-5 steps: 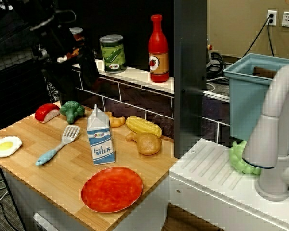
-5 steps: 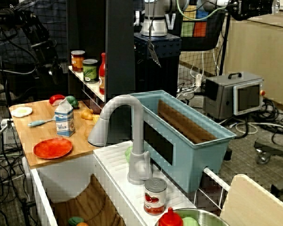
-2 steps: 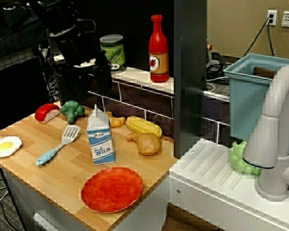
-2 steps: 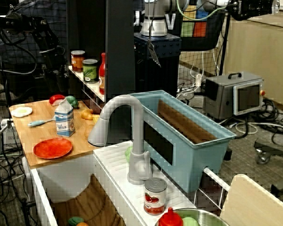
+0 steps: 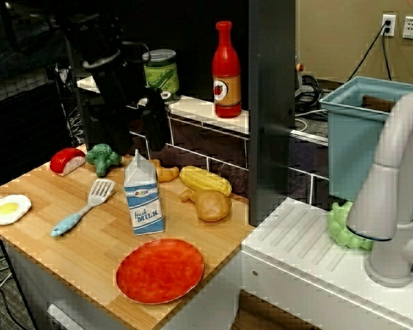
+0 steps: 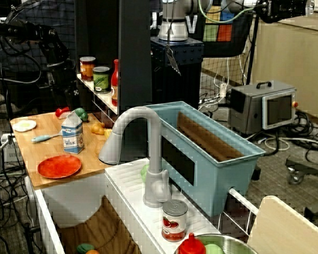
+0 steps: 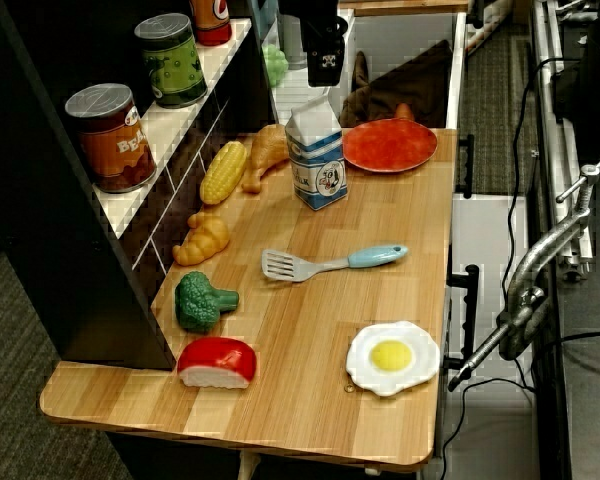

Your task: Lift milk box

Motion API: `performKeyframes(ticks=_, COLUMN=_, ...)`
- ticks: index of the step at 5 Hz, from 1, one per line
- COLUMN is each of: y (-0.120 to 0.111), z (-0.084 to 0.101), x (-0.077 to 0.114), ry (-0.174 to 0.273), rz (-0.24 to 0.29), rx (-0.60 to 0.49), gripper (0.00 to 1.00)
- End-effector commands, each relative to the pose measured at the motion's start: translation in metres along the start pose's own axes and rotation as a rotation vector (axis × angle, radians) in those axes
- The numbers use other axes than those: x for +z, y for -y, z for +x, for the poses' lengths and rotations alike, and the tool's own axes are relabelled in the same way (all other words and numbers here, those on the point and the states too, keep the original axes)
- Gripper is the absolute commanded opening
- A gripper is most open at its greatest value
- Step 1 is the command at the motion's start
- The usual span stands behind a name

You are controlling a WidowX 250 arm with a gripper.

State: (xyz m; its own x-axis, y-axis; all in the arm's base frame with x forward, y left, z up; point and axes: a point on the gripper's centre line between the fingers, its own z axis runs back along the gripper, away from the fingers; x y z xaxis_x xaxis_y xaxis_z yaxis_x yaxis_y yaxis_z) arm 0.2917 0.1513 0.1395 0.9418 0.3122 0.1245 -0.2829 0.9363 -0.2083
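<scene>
The milk box (image 5: 144,194) stands untouched; the gripper (image 5: 155,124) has moved right, now above-behind it, grasping nothing, opening indiscernible.

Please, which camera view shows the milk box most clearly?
The close view from the front: the milk box stands upright, unblocked, its lettering readable. The view from the far side shows it small. The view from the table's end shows its logo side, pincer just behind.

arm (image 5: 110,62) all black, boxy segments, black cables looped behind; gripper (image 7: 325,50) black w/ small white markings.
</scene>
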Motion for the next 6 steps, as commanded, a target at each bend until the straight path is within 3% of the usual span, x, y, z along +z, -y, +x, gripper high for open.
performKeyframes(ticks=1, y=0.006, z=0.002, x=-0.003, ry=0.063, rz=0.043, rx=-0.001, gripper=1.0)
performKeyframes(ticks=5, y=0.004, z=0.004, x=-0.004, ry=0.042, rz=0.04, rx=0.04, gripper=1.0)
performKeyframes(ticks=6, y=0.007, z=0.006, x=0.008, ry=0.031, rz=0.027, rx=0.041, gripper=1.0)
